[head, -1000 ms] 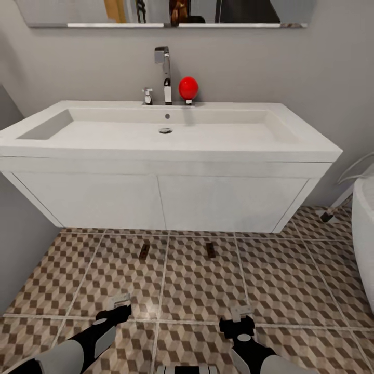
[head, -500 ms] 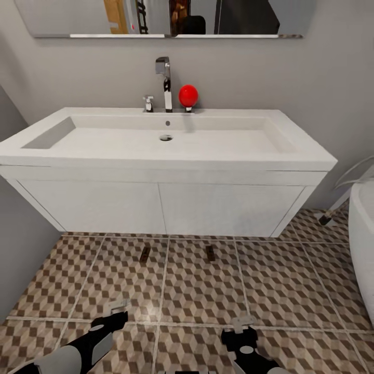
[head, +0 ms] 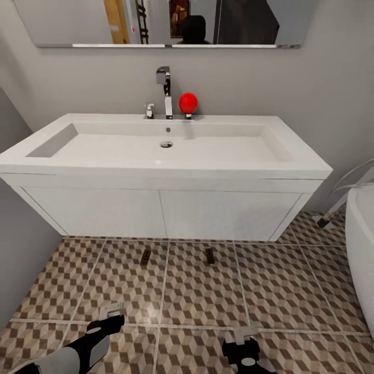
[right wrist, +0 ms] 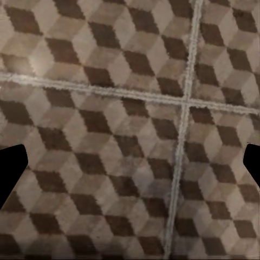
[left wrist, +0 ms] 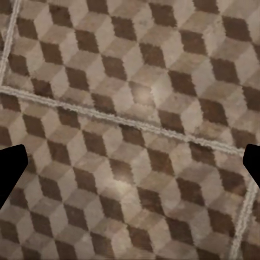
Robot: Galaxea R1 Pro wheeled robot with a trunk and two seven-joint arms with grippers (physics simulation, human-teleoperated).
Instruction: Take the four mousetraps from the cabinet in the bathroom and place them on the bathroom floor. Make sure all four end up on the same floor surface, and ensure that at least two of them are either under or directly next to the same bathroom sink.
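The view has drawn back from the sink (head: 166,156); two mousetraps (head: 145,256) lie on the bathroom floor (head: 208,301) just before it. Both the left claw (head: 111,311) and right claw (head: 238,335) hang spread, empty—two traps placed, likely two left.

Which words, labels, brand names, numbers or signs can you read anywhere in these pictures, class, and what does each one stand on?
None can be read.
The sink, faucet and red ball bear no lettering.
The mirror reflects only blurred shapes, no legible text.
The two mousetraps on the bathroom floor are too small to show any marking.
Both wrist views show patterned tiles without writing.
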